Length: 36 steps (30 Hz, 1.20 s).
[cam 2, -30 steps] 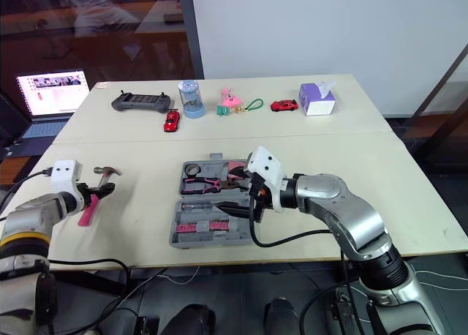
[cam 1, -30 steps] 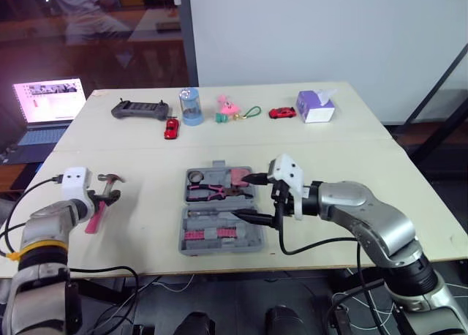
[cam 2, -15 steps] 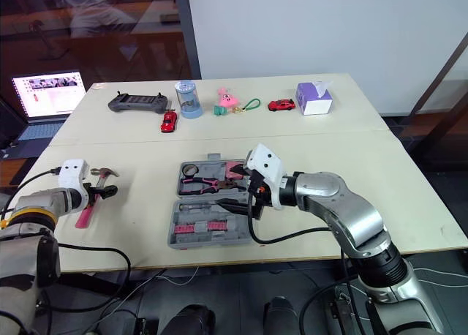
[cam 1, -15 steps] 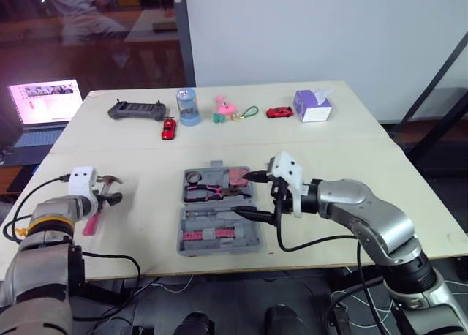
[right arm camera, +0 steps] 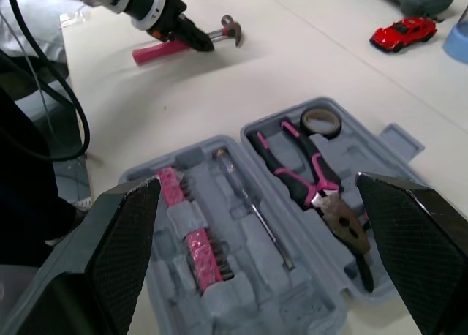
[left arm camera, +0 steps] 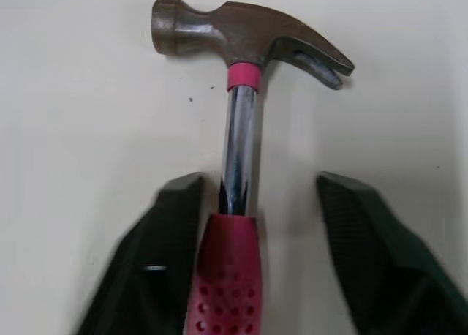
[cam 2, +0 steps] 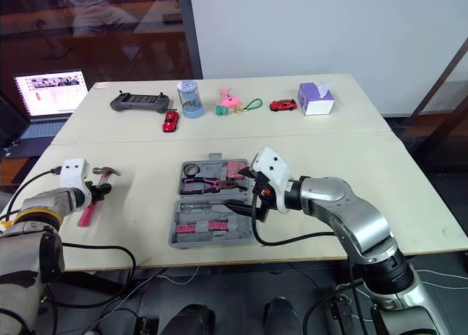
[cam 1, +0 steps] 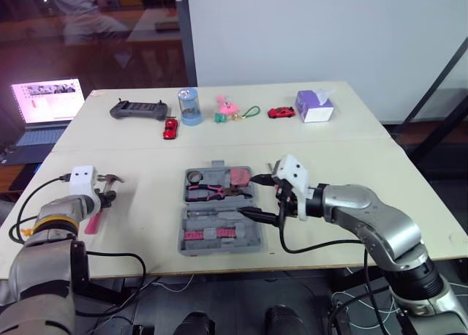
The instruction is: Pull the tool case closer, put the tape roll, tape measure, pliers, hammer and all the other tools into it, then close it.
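Hammer (left arm camera: 238, 130) lies flat, head pointing away from the robot, left gripper (left arm camera: 259, 185) spread astride its shaft.

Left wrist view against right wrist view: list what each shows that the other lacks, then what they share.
Left wrist view: the red collar on the hammer, and the open left tool straddling its handle. Right wrist view: the open tool case with pliers, tape roll and screwdriver, a red toy car, the open right tool. Shared: hammer, left tool, table.
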### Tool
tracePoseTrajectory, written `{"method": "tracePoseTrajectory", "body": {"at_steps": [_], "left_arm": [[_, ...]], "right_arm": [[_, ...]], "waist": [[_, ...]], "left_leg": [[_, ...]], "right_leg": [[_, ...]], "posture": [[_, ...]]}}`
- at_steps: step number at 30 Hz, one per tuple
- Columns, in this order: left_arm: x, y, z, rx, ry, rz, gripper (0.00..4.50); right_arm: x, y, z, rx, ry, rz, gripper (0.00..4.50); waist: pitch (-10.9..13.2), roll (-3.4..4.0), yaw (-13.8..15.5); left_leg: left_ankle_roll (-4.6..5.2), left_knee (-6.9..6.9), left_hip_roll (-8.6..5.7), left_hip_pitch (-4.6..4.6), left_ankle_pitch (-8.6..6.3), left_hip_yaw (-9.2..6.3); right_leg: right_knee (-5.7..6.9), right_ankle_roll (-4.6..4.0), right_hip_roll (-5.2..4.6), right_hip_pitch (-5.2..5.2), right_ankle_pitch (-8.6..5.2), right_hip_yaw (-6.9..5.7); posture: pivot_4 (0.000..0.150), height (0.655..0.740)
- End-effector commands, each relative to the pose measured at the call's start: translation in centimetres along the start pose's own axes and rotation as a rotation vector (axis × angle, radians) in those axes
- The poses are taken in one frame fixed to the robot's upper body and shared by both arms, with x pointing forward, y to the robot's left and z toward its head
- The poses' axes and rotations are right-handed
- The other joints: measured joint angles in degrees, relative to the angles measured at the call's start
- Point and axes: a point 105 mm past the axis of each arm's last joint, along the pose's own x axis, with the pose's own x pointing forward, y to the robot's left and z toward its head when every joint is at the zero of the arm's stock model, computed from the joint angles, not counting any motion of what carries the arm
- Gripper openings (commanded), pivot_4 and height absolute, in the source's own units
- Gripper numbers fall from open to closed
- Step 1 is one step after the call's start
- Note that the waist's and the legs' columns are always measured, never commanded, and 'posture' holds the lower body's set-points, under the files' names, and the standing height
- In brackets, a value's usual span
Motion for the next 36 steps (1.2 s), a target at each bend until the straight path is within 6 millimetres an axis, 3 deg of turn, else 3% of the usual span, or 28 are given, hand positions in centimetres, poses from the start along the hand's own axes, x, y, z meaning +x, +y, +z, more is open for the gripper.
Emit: {"method": "tracePoseTrajectory", "body": {"at_steps": [1,3,11,15,20,26,36], "left_arm": [[0.1,-0.5,0.7,0.012,-0.029,-0.013,0.98],[0.2,-0.8,0.6,0.017,-0.027,-0.024,0.40],[0.6,-2.3,-1.1,0.092,0.016,-0.118,0.38],[0.6,-2.4,-2.9,0.129,0.051,-0.141,0.38],[0.5,-3.6,-7.6,0.130,0.124,-0.212,0.38],[-1.2,-5.0,-9.9,0.090,0.117,-0.232,0.38],[-5.6,-6.8,-10.3,-0.034,0.105,-0.180,0.38]], "right_arm": [[-0.6,0.4,1.2,-0.036,-0.038,-0.014,4.50],[-0.6,0.5,1.1,-0.033,-0.037,-0.015,4.50],[-0.6,0.6,1.1,-0.028,-0.031,-0.018,4.50],[-0.6,0.6,1.1,-0.026,-0.033,-0.019,4.50],[-0.5,0.4,1.1,-0.035,-0.025,-0.021,4.50],[-0.6,0.2,1.1,-0.045,-0.014,-0.015,4.50],[-0.9,0.2,1.0,-0.046,-0.001,-0.003,4.50]], "waist": [[0.00,0.00,0.00],[0.00,0.00,0.09],[0.00,0.00,0.38],[-0.01,0.01,0.42],[-0.07,0.11,0.29],[-0.45,0.76,0.22],[-0.55,0.93,0.25]], "left_leg": [[0.00,0.00,0.00,0.00,0.00,0.00],[0.00,0.00,0.00,0.00,0.00,0.00],[0.00,0.01,-0.03,0.02,0.00,0.00],[0.00,0.01,-0.04,0.04,0.00,-0.02],[0.00,0.01,-0.04,0.10,0.00,0.00],[0.05,0.00,-0.05,0.16,-0.03,0.07],[0.39,-0.01,-0.04,0.20,-0.23,0.13]], "right_leg": [[0.00,0.00,0.00,0.00,0.00,0.00],[0.00,0.00,0.00,0.00,0.00,0.00],[0.00,0.01,-0.03,0.05,0.00,0.00],[0.00,0.01,-0.04,0.07,0.00,0.00],[-0.01,0.02,-0.05,0.11,-0.01,0.02],[-0.05,0.02,-0.09,0.16,-0.01,0.08],[-0.10,0.05,-0.09,0.16,-0.03,0.17]], "posture": [[0.150,0.7400],[0.150,0.7400],[0.150,0.7400],[0.150,0.7400],[0.150,0.7400],[0.150,0.7400],[0.150,0.7400]]}}
